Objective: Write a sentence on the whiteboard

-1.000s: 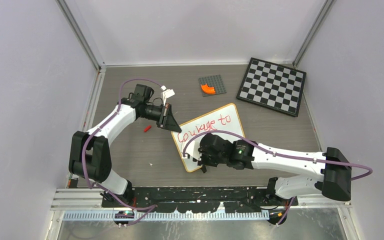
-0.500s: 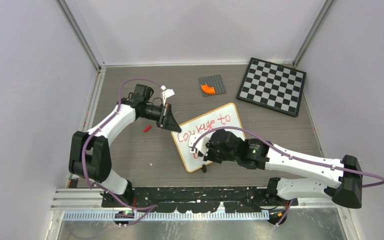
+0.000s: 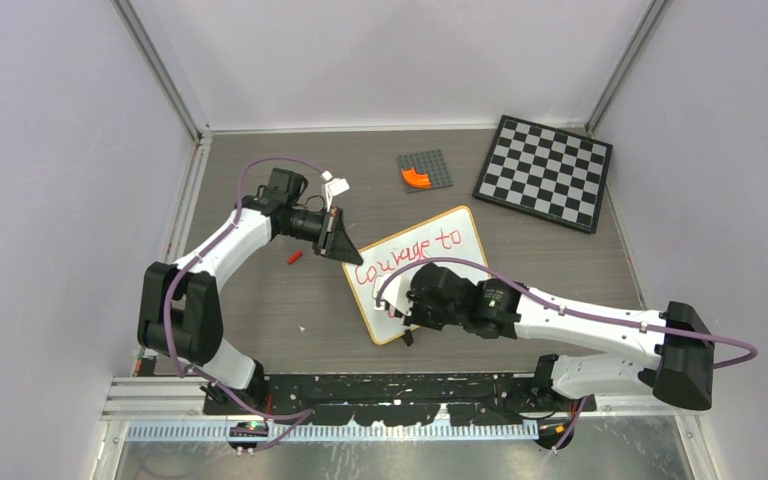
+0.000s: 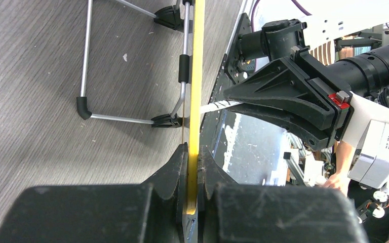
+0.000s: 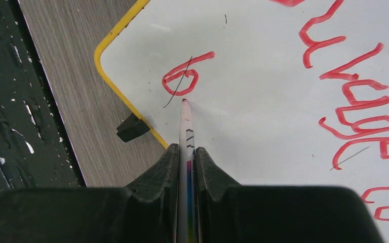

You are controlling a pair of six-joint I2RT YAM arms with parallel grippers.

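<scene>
The whiteboard [image 3: 463, 262], white with a thin orange-yellow frame, lies tilted mid-table. The sentence [image 3: 407, 254] is red lettering that reads "Courage to" on the upper line. In the right wrist view that line [image 5: 357, 101] runs down the right side, and a single red "b" [image 5: 184, 77] sits near the board's corner. My right gripper [image 5: 187, 148] is shut on a white marker [image 5: 186, 126]; its red tip rests on the board just beside the "b". My left gripper [image 4: 193, 148] is shut on the board's frame edge [image 4: 198, 61]. Both show in the top view: the left [image 3: 343, 246] and the right [image 3: 401, 306].
A black-and-white chequered board [image 3: 545, 172] lies at the back right. A small grey studded plate [image 3: 433, 165] carrying an orange piece [image 3: 416, 178] lies behind the whiteboard. A small red cap [image 3: 295, 256] lies left of the board. The board's wire stand [image 4: 86, 76] and black foot [image 5: 132, 127] show.
My right arm swung out to the right with the marker, then came partway back over the board's lower left corner. My left arm and the board have not moved.
</scene>
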